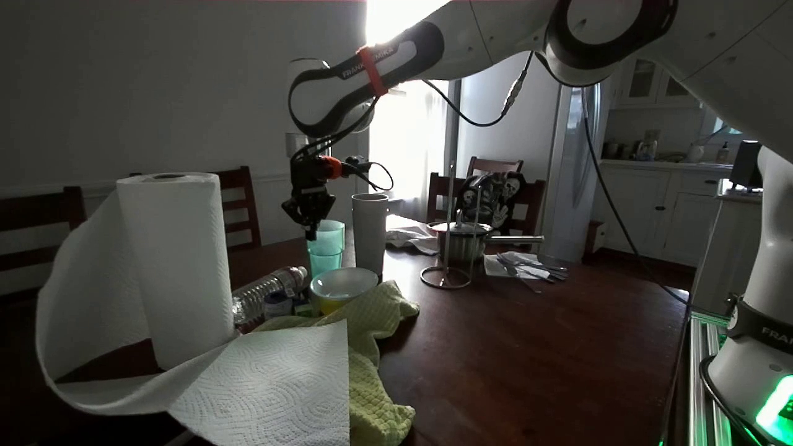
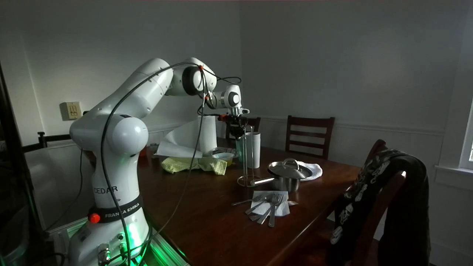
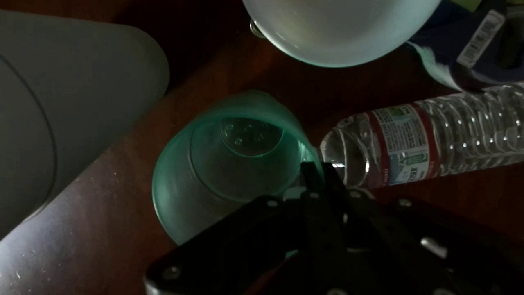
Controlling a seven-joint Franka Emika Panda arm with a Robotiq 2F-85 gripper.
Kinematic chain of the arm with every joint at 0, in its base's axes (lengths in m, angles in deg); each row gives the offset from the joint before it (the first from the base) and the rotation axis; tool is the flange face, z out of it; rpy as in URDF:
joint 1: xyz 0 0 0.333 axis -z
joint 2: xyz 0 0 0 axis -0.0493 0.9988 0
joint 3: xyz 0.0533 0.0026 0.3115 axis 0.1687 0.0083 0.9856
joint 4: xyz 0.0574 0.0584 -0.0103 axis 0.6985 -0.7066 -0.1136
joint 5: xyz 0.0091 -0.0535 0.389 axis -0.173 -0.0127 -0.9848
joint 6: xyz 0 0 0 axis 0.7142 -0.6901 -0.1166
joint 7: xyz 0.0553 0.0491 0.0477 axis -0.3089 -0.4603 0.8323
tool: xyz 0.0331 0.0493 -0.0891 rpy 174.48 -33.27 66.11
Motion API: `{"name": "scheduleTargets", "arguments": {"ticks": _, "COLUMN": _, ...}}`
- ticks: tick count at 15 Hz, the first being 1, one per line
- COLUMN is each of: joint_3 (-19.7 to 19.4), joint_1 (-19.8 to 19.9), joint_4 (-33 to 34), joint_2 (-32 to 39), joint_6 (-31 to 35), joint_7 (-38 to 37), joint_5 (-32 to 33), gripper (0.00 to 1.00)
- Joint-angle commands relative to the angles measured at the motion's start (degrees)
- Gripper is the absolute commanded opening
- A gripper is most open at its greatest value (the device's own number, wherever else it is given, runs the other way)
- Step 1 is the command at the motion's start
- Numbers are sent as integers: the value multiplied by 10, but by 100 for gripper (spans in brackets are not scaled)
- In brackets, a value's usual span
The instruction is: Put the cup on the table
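1. See cup (image 3: 229, 172) left of gripper (image 3: 320, 170) in wrist view; read axis as near upright.
2. Pinching cup's right wall between closed fingers.
3. Note bottle (image 3: 425, 141) near, on right. Can't confirm base contact with table (image 3: 114, 229); likely lower straight down, then release.

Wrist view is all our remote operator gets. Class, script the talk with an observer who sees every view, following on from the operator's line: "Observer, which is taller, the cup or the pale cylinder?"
Observer: In an exterior view, the pale cylinder rises higher than the cup.
Operator: I see only the inside of the bowl. What colour is outside?
Observer: Yellow shows low on its outside.
Operator: Any cookware on the table?
Observer: Yes, a lidded pot, in both exterior views.
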Motion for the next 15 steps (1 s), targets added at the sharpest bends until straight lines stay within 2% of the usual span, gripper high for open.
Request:
{"name": "scheduleTargets", "arguments": {"ticks": 1, "joint_3": -4, "joint_1": 0, "joint_4": 8, "joint_2": 3, "joint_6": 2, "joint_7": 9, "joint_5": -7, "gripper": 29}}
{"name": "scheduleTargets", "arguments": {"ticks": 2, "joint_3": -4, "joint_1": -1, "joint_4": 8, "joint_2": 2, "joint_6": 2, "joint_7": 9, "joint_5": -6, "gripper": 30}}
{"name": "scheduleTargets", "arguments": {"ticks": 7, "joint_3": -8, "joint_1": -7, "joint_4": 17, "joint_2": -13, "joint_6": -13, "joint_7": -9, "joint_5": -5, "gripper": 63}}
{"name": "scheduleTargets", "arguments": {"ticks": 10, "joint_3": -22, "joint_1": -19, "joint_4": 13, "joint_2": -43, "joint_6": -41, "joint_7": -75, "joint_5": -2, "gripper": 84}}
{"name": "scheduleTargets", "arguments": {"ticks": 12, "joint_3": -21, "joint_1": -17, "joint_4": -4, "joint_2": -78, "joint_6": -67, "joint_7": -85, "joint_5": 8, "gripper": 98}}
{"name": "scheduleTargets", "arguments": {"ticks": 15, "joint_3": -16, "joint_1": -8, "joint_4": -32, "joint_2": -136, "joint_6": -96, "joint_7": -62, "joint_5": 7, "gripper": 100}}
